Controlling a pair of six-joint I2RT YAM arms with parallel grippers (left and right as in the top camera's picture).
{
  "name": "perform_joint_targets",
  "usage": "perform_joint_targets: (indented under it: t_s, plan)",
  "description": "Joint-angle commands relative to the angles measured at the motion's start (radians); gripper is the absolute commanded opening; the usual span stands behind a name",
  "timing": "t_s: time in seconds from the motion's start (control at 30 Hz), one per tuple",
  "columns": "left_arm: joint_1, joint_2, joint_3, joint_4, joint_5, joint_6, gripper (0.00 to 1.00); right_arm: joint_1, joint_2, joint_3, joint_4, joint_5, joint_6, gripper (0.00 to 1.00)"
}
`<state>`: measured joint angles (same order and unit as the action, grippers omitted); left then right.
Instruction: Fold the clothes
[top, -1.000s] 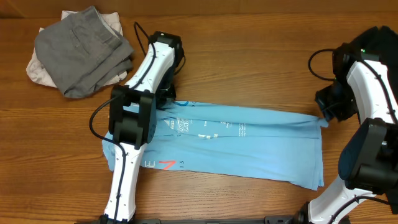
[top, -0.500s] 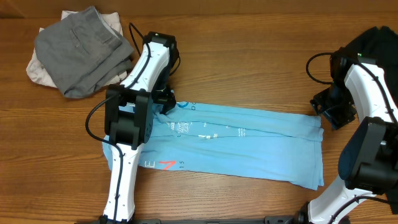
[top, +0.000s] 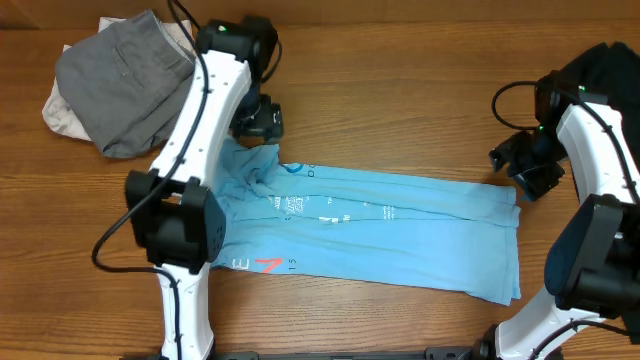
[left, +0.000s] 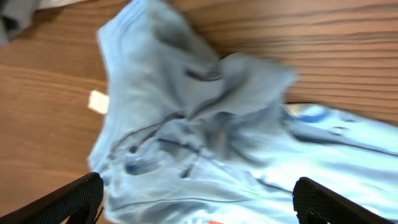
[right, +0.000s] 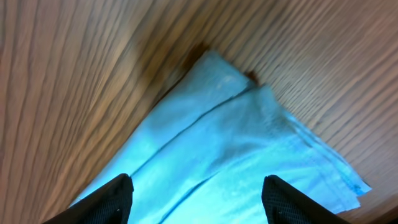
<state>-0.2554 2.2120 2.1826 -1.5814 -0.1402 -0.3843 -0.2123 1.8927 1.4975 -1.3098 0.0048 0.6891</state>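
The clothes to fold are chiefly a light blue T-shirt (top: 400, 225) lying as a long band across the table, with white print and a red mark. Its left end is bunched and wrinkled (left: 186, 118). My left gripper (top: 256, 121) hovers open just behind that bunched end. In the left wrist view its gripper (left: 199, 205) has both fingers spread wide over the cloth, holding nothing. My right gripper (top: 514, 166) is open above the shirt's right far corner (right: 211, 130). In the right wrist view that gripper (right: 199, 202) is empty too.
A pile of grey garments (top: 130, 80) on off-white cloth (top: 58, 112) sits at the back left, close to the left arm. Dark fabric (top: 615, 65) lies at the back right behind the right arm. Bare wood runs along the front edge.
Both grippers opened and let go of the shirt. The left arm rose and swung toward the back, leaving the left end bunched. The right gripper shifted slightly left.
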Motion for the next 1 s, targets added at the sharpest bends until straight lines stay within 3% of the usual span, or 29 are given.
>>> perform_joint_targets:
  t_s: [0.0,0.23,0.37,0.77,0.97]
  plan:
    - [-0.006,0.055,-0.006,0.013,0.137,0.028,0.99,0.017,-0.039,0.001,0.004,-0.052,-0.059,0.71]
    - [-0.039,0.163,-0.006,0.028,0.131,-0.026,0.83,0.023,-0.039,0.001,0.003,-0.051,-0.070,0.71]
    - [-0.035,0.206,-0.006,0.072,0.134,-0.066,0.69,0.023,-0.039,0.001,0.003,-0.052,-0.074,0.71]
    - [-0.033,0.221,-0.006,0.174,0.097,-0.095,0.57,0.023,-0.039,0.001,0.008,-0.051,-0.077,0.71]
    - [-0.033,0.221,-0.007,0.183,0.049,-0.094,0.59,0.023,-0.039,0.001,0.008,-0.051,-0.077,0.71]
